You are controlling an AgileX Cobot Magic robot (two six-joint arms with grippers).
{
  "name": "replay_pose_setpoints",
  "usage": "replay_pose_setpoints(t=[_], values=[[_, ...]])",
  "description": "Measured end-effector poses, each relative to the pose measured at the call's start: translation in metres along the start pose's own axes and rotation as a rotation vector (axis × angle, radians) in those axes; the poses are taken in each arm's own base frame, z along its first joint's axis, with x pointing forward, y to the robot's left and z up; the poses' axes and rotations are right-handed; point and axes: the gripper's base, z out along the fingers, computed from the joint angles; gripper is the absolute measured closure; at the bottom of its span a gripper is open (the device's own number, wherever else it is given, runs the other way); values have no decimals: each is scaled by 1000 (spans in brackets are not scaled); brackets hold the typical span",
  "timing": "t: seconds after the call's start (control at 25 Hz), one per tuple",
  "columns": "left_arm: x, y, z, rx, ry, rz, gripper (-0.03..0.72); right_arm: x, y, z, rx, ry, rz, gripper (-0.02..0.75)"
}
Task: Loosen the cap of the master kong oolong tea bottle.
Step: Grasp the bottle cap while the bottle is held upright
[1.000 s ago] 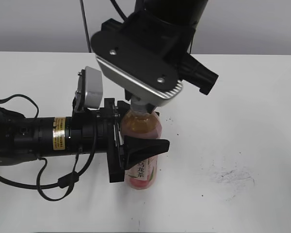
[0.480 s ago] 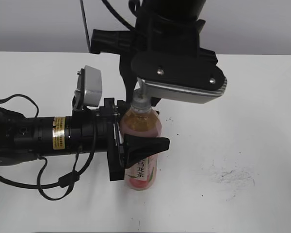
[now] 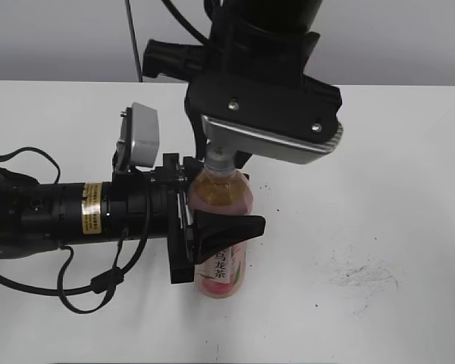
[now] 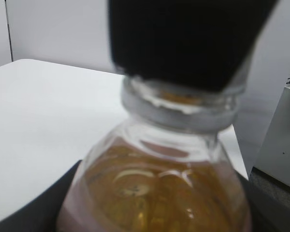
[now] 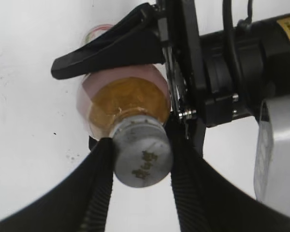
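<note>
Two arms share the white table [image 3: 409, 152]: from the left of the exterior frame, the left gripper [image 3: 212, 231] clamps the upright master kong oolong tea bottle [image 3: 221, 199] at centre, apparently bracing it against turning. From above, the right gripper [image 5: 141, 166] closes its ribbed fingers [image 5: 99, 193] against the cap [image 5: 141, 155], seemingly to twist it.

White table [image 3: 379, 174], dark scuff marks [image 3: 362, 277].
</note>
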Motion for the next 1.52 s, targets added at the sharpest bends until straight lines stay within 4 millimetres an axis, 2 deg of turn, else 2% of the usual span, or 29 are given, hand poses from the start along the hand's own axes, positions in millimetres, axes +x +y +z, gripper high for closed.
replay_pose_setpoints(t=[0.12,0.2,0.32,0.44,0.76,0.88,1.0,1.16,1.32,1.52], values=[[0,0,0,6,0,2,243,0,0,0,10,-14,207,456],[1,0,0,5,6,3,243,-1,-2,0,24,-29,385,417],[1,0,0,4,7,1,243,-4,-8,-8,84,-58,620,282],[1,0,0,3,8,1,243,-2,-8,-10,86,-50,857,201],[1,0,0,-4,6,-6,243,8,3,-10,65,97,1697,176],[1,1,0,-7,8,-6,243,8,4,-12,90,116,1972,205],[1,0,0,-1,9,1,243,6,1,-12,91,63,2116,258],[1,0,0,0,9,2,243,-2,-4,-19,88,-50,2208,304],[1,0,0,0,9,2,243,-5,-4,-30,112,-80,2317,313],[1,0,0,0,9,2,243,-7,-2,-24,87,-77,2396,314]])
